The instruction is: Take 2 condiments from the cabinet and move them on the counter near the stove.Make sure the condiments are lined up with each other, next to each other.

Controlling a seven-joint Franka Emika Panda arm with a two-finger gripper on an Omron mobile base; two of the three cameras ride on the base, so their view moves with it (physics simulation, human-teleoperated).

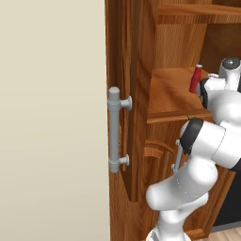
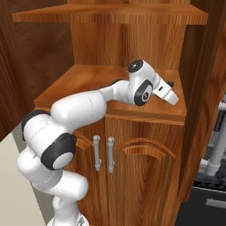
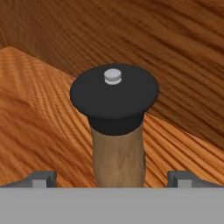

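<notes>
A tan-brown shaker (image 3: 117, 159) with a black cap (image 3: 113, 94) stands upright on the wooden shelf (image 3: 39, 127) of the cabinet (image 1: 136, 94), close to its inner corner. My gripper (image 3: 113, 180) is open, one fingertip on each side of the shaker's body and neither touching it. Seen from the right base, the arm reaches over the shelf (image 2: 84, 84) and the hand (image 2: 171, 95) sits near the right inner wall. The red bottle (image 1: 195, 78) with a pale cap stands on the same shelf, beside the wrist. The counter and the stove are out of view.
An upper shelf (image 2: 110, 15) hangs over the hand. The open cabinet door (image 1: 123, 117) with a grey bar handle (image 1: 114, 129) stands to the left. Below the shelf are arched doors with two grey handles (image 2: 103, 152). A dark appliance front (image 2: 205, 205) shows at the lower right.
</notes>
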